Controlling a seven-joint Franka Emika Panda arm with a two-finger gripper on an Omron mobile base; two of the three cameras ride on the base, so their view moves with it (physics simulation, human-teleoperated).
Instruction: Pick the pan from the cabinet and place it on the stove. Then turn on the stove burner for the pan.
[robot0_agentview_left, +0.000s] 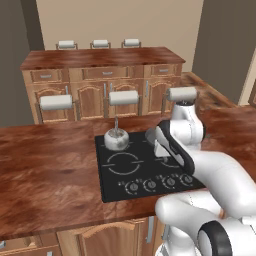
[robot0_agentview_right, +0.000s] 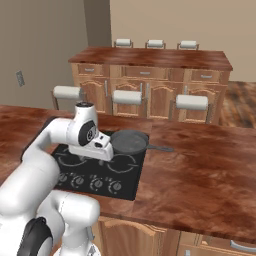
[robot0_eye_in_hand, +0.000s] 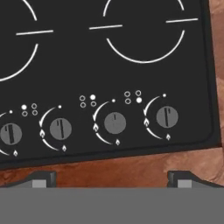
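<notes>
The gripper (robot0_eye_in_hand: 112, 178) is held above the stove's near edge, jaws wide, nothing gripped. The knobs (robot0_eye_in_hand: 115, 123) lie just beyond — the burner step is judged in hand. Farther back, the pan (robot0_agentview_right: 129, 141) rests on the stove (robot0_agentview_right: 131, 175), far right; its matching knob must be turned.

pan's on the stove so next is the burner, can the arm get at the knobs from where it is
Probably yes. The gripper hangs over the front of the stove with jaws open, and the knobs lie just below with nothing over them. The pan sits further back.
</notes>
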